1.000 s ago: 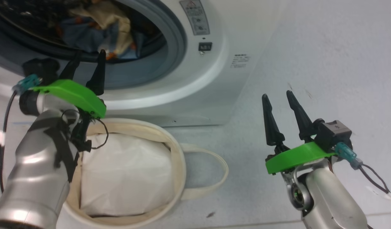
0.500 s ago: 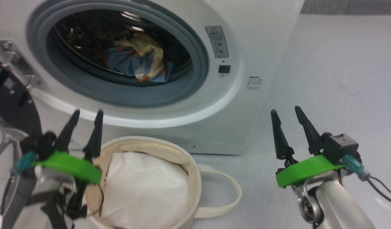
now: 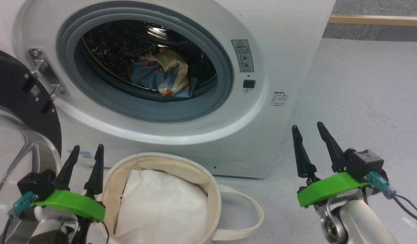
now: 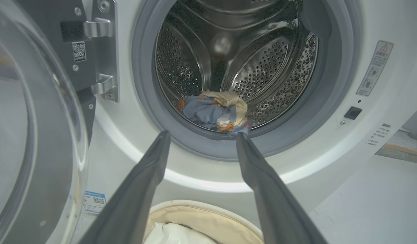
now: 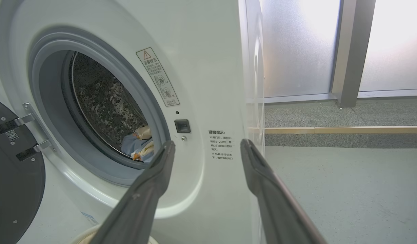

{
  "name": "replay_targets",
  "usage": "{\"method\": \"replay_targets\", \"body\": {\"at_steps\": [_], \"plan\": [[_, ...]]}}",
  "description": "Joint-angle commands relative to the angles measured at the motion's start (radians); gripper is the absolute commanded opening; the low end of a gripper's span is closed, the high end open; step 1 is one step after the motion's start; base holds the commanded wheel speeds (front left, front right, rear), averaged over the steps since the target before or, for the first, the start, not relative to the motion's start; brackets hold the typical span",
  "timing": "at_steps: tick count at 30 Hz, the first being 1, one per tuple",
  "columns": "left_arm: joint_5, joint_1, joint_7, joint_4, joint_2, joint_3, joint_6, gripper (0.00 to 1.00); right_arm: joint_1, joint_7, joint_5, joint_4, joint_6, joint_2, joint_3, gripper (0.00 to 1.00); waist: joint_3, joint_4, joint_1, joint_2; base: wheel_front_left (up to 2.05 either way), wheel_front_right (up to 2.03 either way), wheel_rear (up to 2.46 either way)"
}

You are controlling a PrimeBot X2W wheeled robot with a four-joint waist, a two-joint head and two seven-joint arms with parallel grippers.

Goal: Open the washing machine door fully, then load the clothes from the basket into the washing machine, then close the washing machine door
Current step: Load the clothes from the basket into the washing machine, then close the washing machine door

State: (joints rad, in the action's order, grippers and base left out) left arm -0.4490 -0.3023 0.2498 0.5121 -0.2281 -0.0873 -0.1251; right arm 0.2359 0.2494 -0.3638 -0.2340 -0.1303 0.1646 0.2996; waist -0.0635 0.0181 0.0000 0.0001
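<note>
The clothes [image 4: 213,113] lie inside the washing machine [image 4: 330,152], beyond the left gripper [image 4: 202,135] (fingers [image 4: 144,183] wide apart, holding nothing) in front of its mouth.

The left end effector [image 3: 87,147] has drawn back from the washing machine [image 3: 279,51] mouth, now beside the basket [image 3: 213,193]; the head view has tilted upward.

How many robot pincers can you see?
2. The left pincer is beside the basket; the right pincer is over the floor, right of the washing machine. Both are open, empty.
</note>
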Motion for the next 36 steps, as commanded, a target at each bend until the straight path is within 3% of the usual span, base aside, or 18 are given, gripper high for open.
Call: {"method": "replay_targets", "body": {"at_steps": [1, 36], "plan": [[0.012, -0.028, 0.012, -0.038, -0.026, 0.049, -0.006, 1.00, 0.006, 0.012, -0.005, 0.026, 0.000, 0.006, 0.015, 1.00, 0.002, -0.001, 0.0000, -0.0001, 0.00, 0.00, 0.00], [0.047, -0.025, 0.012, -0.046, -0.013, 0.084, -0.006, 1.00, -0.005, 0.012, -0.019, 0.008, 0.000, 0.011, 0.031, 1.00, 0.021, 0.026, 0.0000, -0.0001, 0.00, 0.00, 0.00]]}}
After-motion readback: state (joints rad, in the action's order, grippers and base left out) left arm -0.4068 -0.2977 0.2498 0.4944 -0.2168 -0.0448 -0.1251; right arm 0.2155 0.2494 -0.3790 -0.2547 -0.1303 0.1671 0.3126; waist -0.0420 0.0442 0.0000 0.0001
